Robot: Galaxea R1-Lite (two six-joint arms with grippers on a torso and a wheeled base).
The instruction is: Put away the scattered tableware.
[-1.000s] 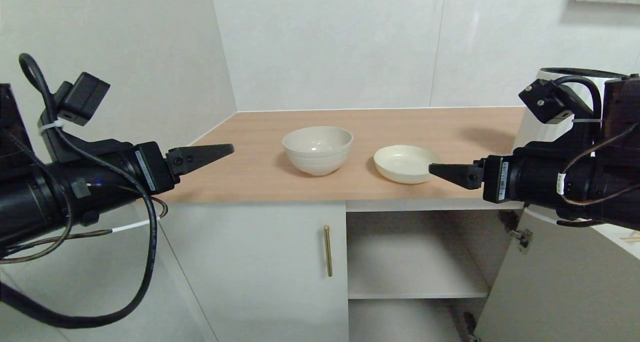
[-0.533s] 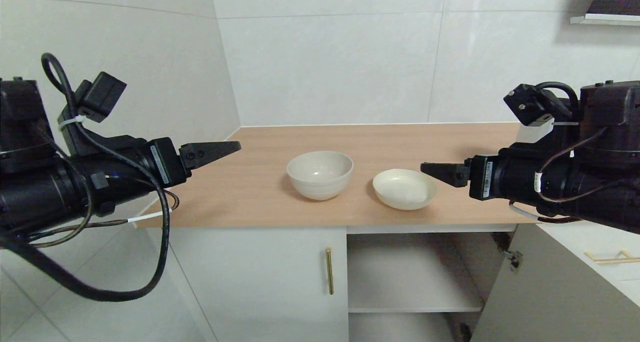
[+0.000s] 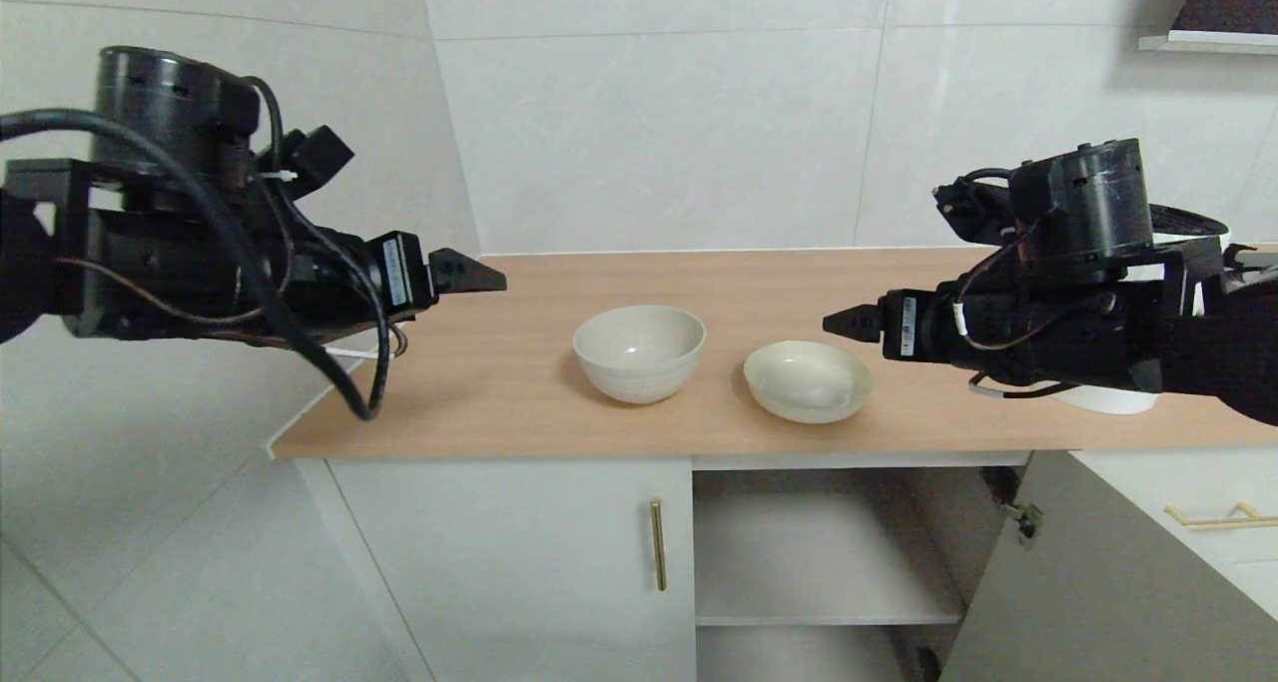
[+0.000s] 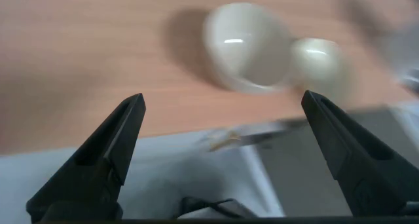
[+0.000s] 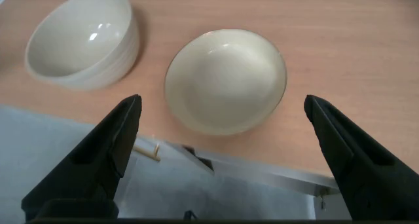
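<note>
A home kitchen: tiled walls (image 3: 649,133), bowl (image 3: 639,352) and dish (image 3: 808,380) on a wooden countertop (image 3: 479,387), white cupboards (image 3: 499,562) beneath (one open).

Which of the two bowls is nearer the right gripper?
The shallow bowl, the one above the open cabinet; the right gripper hangs close by it. The deeper ribbed bowl sits farther off, toward the robot's left.

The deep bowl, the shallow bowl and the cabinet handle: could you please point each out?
deep bowl (image 3: 639,364), head view, front outer wall below the rim.
shallow bowl (image 3: 808,382), head view, middle of its hollow.
cabinet handle (image 3: 656,545), head view, midway along the bar.
</note>
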